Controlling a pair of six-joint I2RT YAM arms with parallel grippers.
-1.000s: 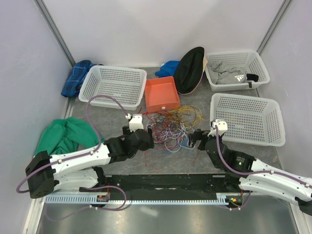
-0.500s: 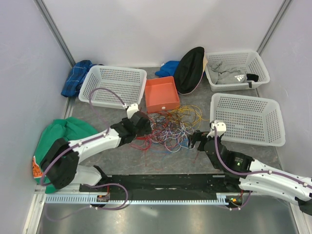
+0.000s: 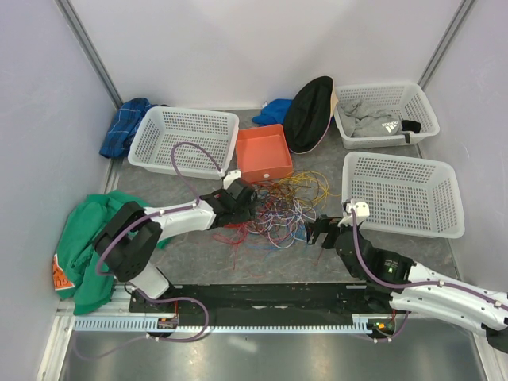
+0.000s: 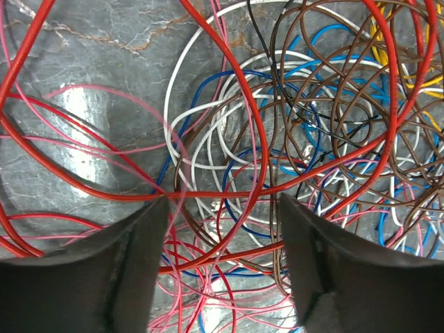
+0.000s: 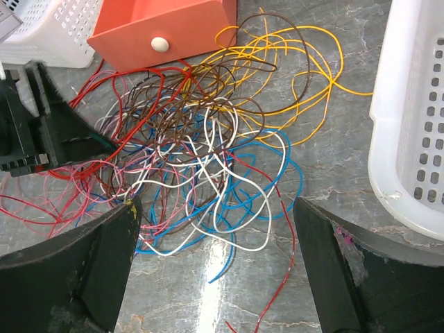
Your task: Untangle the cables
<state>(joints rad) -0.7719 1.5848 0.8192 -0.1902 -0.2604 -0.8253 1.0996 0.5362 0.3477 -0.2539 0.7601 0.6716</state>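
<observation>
The cables lie in one tangle of red, pink, blue, white, brown and yellow loops on the grey table, in front of the orange box. My left gripper is down on the tangle's left side. In the left wrist view its jaws stand apart, with red, pink and blue cables running between and beyond them, none pinched. My right gripper hovers at the tangle's near right edge, open; its wrist view shows the cables ahead of the gripper and white loops and blue and red cables between the fingers.
An orange box with a white knob sits just behind the tangle. White baskets stand at back left, right and back right. A green cloth lies at left, with a black hat and blue cloths at the back.
My left arm has reached forward and right, bringing its gripper onto the tangle's left side, and its jaws have narrowed. The right gripper has drawn back slightly toward the near edge.
</observation>
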